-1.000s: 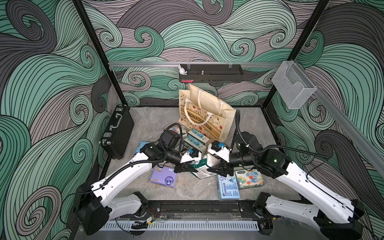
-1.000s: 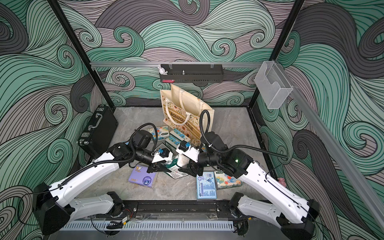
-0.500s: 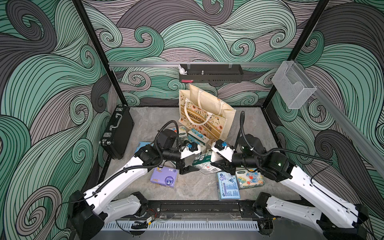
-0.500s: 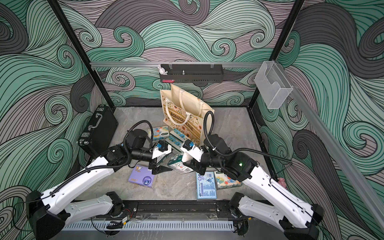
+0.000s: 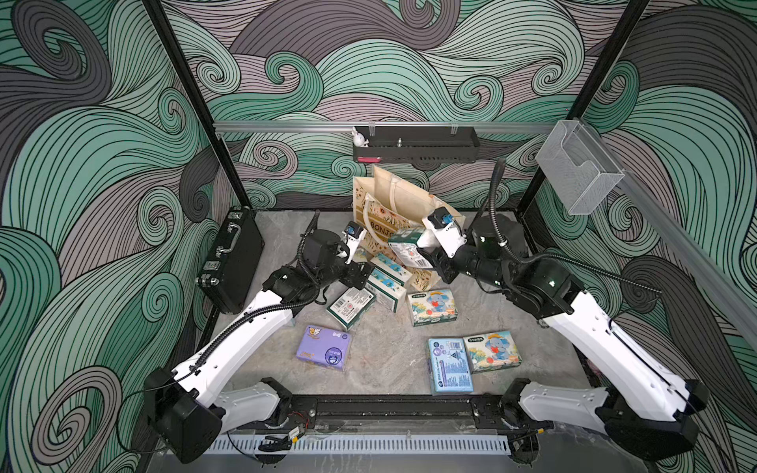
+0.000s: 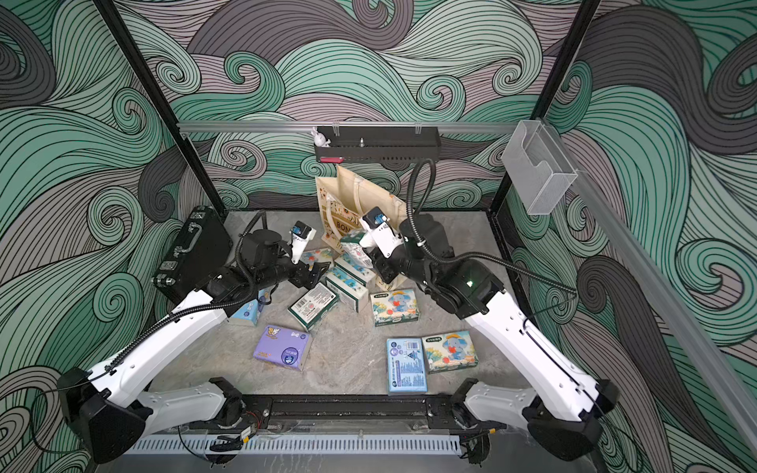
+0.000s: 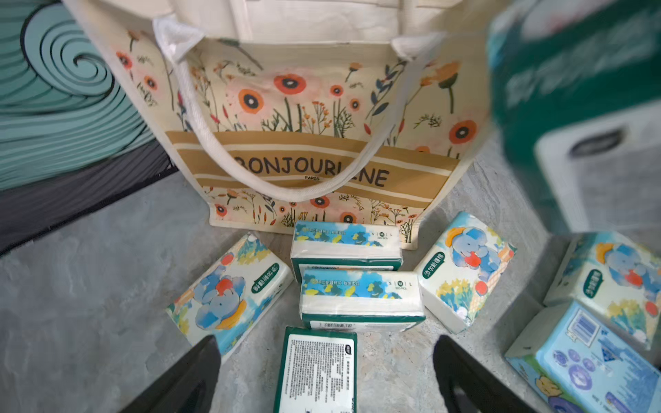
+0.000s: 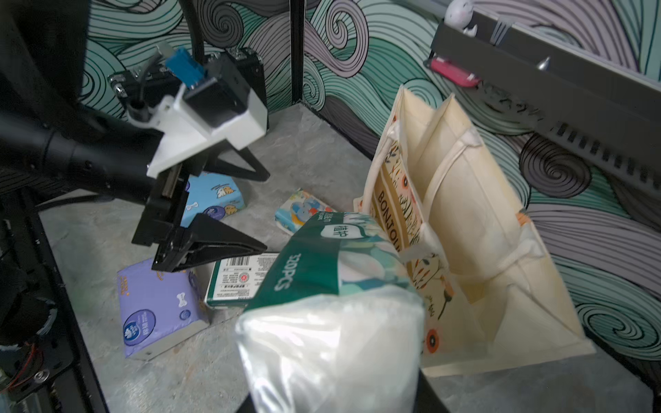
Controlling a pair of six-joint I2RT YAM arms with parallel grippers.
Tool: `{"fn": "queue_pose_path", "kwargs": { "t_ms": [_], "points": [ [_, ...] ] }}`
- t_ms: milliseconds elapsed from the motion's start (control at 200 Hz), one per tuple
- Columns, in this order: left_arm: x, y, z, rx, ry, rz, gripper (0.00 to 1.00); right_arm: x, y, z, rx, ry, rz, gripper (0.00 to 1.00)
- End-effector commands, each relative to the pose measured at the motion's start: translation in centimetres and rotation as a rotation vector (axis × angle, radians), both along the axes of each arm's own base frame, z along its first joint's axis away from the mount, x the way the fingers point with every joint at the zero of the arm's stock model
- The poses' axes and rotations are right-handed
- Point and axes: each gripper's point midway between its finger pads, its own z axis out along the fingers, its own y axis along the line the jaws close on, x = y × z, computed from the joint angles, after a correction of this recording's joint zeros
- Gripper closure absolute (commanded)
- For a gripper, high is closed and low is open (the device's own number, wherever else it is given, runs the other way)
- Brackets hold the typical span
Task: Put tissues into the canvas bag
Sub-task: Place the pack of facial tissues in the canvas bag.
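Handover has just finished: the left tool [image 5: 362, 272], a second ago pinched on the dark green pack [image 5: 403, 245], now stands wide apart and empty at centre-left in both top views. The right tool [image 5: 424, 256] is clamped on that pack, which is raised off the counter [image 5: 389, 360] just in front of the canvas bag [image 5: 393, 196] at upper centre. The other tissues [image 5: 434, 307] lie unpacked; the pack likely still has to go over the bag's rim.

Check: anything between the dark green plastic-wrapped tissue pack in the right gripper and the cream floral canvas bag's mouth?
Nothing solid. The dark green tissue pack, in the right gripper, hangs before the lettered face of the cream floral canvas bag; the mouth is open. A cream handle loop droops inside and might snag.
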Motion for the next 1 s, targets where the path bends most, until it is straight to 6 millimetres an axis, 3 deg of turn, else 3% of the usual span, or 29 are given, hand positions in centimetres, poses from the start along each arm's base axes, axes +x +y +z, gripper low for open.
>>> {"fn": "queue_pose_path", "kwargs": {
  "t_ms": [0, 190, 395, 540, 671, 741, 806, 831, 996],
  "points": [
    [0.5, 0.8, 2.6, -0.13, 0.056, 0.061, 0.09, 3.0, 0.5, 3.8, -0.001, -0.144, -0.043, 0.67],
    [0.9, 0.4, 2.2, -0.196, 0.047, 0.038, 0.12, 9.2, 3.2, 5.3, -0.021, -0.271, -0.081, 0.68],
    [1.4, 1.5, 0.9, -0.287, 0.11, 0.054, 0.13, 16.2, 4.3, 2.0, -0.124, -0.244, -0.143, 0.69],
    [1.3, 1.4, 1.1, -0.347, 0.125, 0.002, 0.14, 18.9, 5.3, -0.3, -0.164, -0.208, -0.137, 0.68],
    [1.1, 0.9, 1.4, -0.402, 0.137, -0.039, 0.14, 20.2, 6.7, -1.9, -0.182, -0.167, -0.108, 0.65],
    [1.2, 1.3, 1.4, -0.403, 0.141, -0.028, 0.14, 20.7, 7.1, -2.2, -0.172, -0.153, -0.1, 0.53],
    [1.2, 1.5, 1.4, -0.41, 0.141, -0.022, 0.14, 21.0, 7.2, -2.4, -0.159, -0.126, -0.1, 0.19],
    [1.1, 1.5, 1.5, -0.411, 0.138, -0.025, 0.14, 21.0, 7.2, -2.4, -0.153, -0.115, -0.102, 0.1],
    [1.2, 1.8, 1.6, -0.411, 0.132, -0.019, 0.14, 19.7, 6.4, -0.4, -0.092, -0.093, -0.119, 0.03]
  ]
}}
